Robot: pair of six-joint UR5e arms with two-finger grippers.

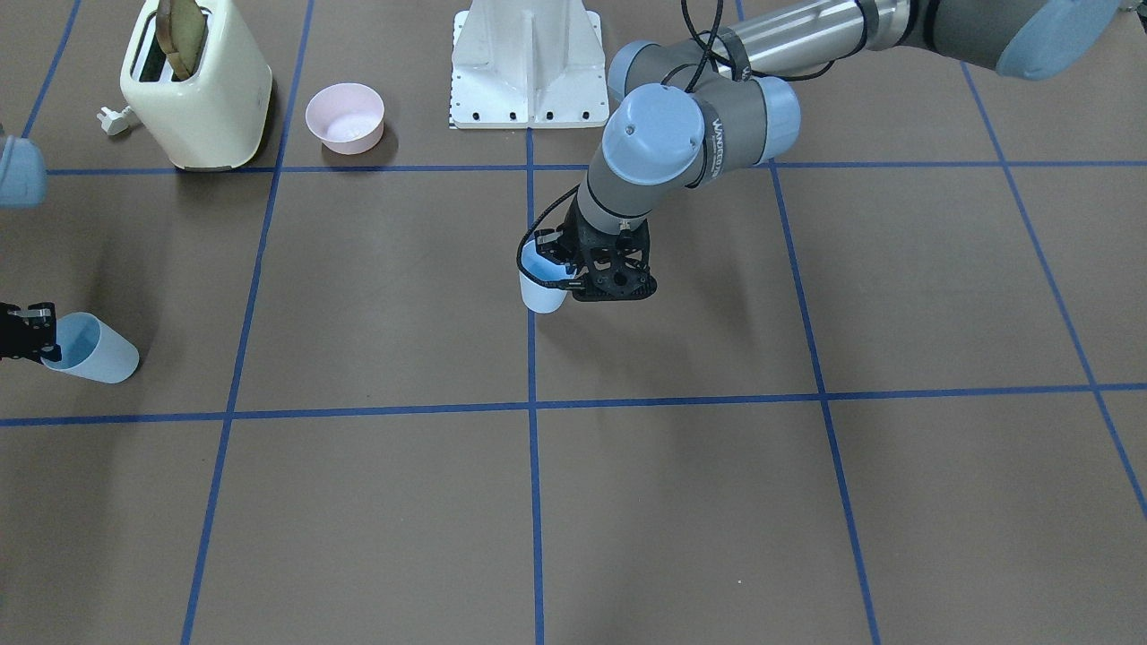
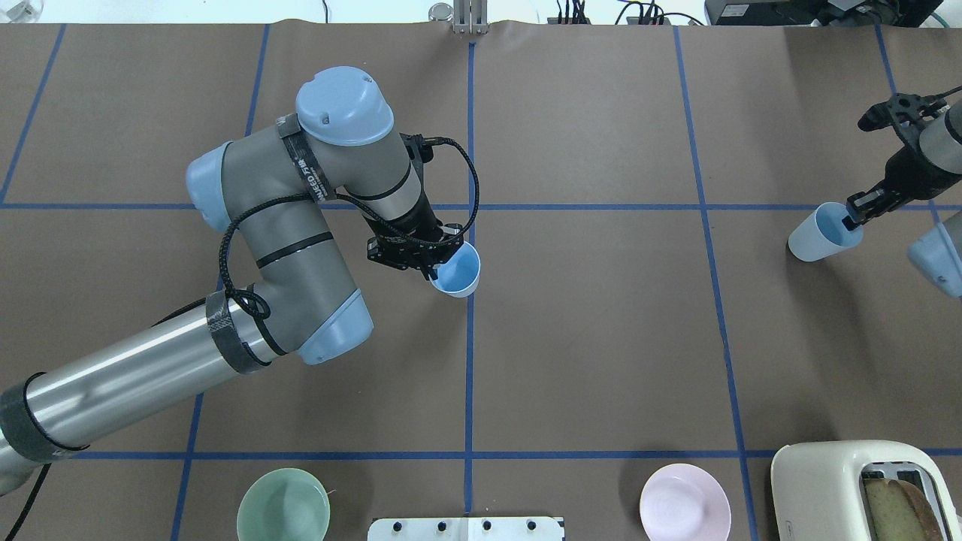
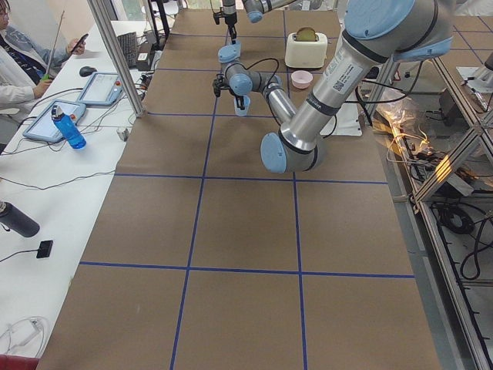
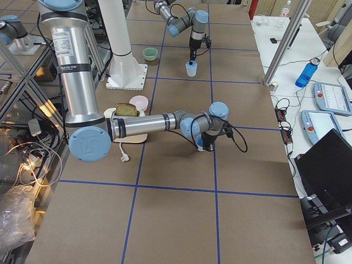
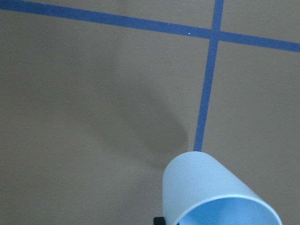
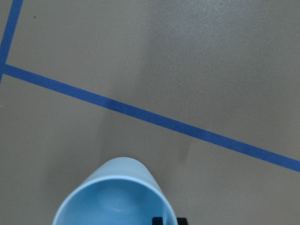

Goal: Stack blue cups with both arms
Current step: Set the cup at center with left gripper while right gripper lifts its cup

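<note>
My left gripper [image 2: 434,264] is shut on the rim of a pale-blue cup [image 2: 457,270] near the table's middle, by the central blue tape line. The cup is upright; it also shows in the front view [image 1: 540,287] and the left wrist view [image 5: 213,194]. My right gripper [image 2: 853,220] is closing on the rim of the second blue cup [image 2: 818,236] at the table's far right side. That cup is upright, with its mouth toward the gripper. It shows at the left edge of the front view [image 1: 90,349] and in the right wrist view [image 6: 115,197]. The cups are far apart.
A cream toaster [image 1: 197,85] with bread in it and a pink bowl [image 1: 345,116] stand near the robot on its right side. A mint-green bowl [image 2: 283,505] sits on its left side. The white pedestal base [image 1: 529,63] is between them.
</note>
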